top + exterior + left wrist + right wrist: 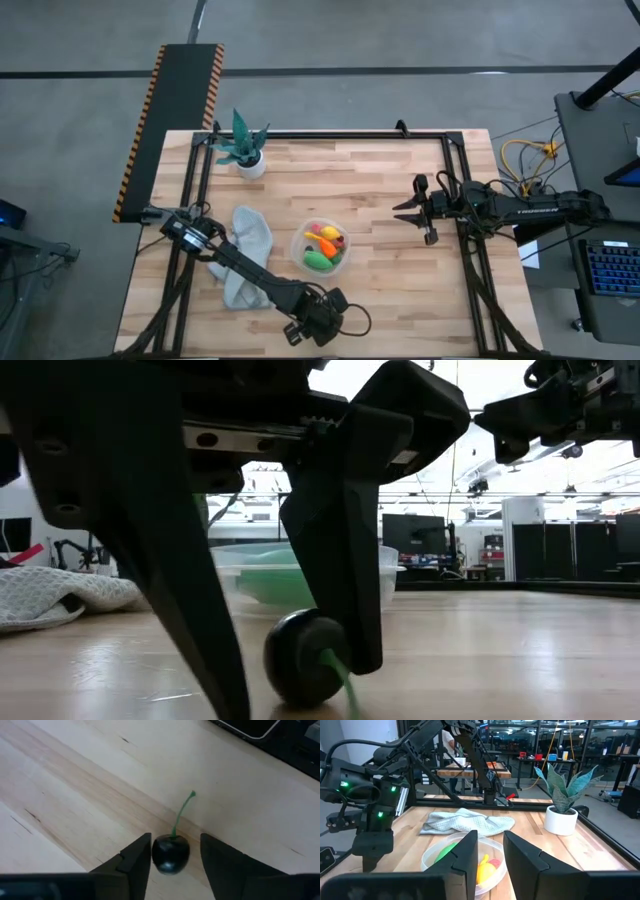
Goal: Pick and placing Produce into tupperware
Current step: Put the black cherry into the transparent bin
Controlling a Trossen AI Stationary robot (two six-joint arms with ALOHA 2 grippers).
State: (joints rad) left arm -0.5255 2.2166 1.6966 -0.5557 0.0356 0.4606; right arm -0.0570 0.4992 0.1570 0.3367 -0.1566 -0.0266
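My left gripper (pixel 176 840) is open near the table's near edge (pixel 312 328), pointing down. Its fingers stand on either side of a small dark cherry (pixel 170 854) with a green stem (pixel 181 812), which rests on the wood (pixel 303 658). The round clear tupperware (pixel 320 247) holds the yellow lemon (pixel 326 245), the green oval (pixel 318 260), the orange carrot and a red piece. My right gripper (pixel 416 216) is open and hovers above the table to the right of the tupperware, which shows in its wrist view (pixel 465 857). My left gripper comes at the dark cherry from above, pointing down. One finger (pixel 139 857) stands right against the cherry's side (pixel 155 855), and I cannot tell whether it touches. A gap shows between the cherry and the other finger (pixel 220 865). The cherry sits on the table.
A grey-green cloth (pixel 246 256) lies to the left of the tupperware, partly under my left arm. A teal potted plant (pixel 246 150) stands near the far left corner. Bare wood lies between the tupperware and my right gripper. A black frame rims the table.
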